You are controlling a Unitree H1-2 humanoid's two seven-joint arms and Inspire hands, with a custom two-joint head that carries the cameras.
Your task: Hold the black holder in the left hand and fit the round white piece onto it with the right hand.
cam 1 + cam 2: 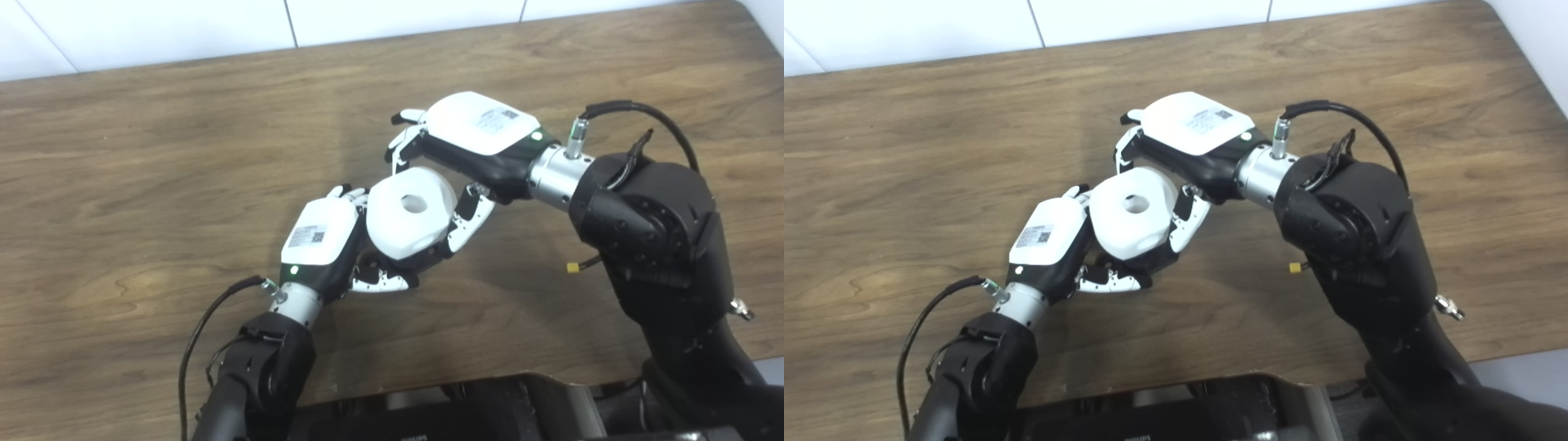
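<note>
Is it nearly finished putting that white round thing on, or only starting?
It looks well along. The round white piece sits between both hands above the wooden table. The left hand is curled beneath it, and something dark shows under the piece there, likely the black holder, mostly hidden. The right hand grips the piece from above. Whether it is fully seated cannot be seen; letting go remains.

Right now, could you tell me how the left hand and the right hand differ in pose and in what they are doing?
The left hand sits low, near the table, beneath and beside the round white piece; the right hand comes from above, its fingers around the piece's far side. The left hand's back faces left and up; the right hand's faces straight up. Both touch the piece. The black holder is hidden.
</note>
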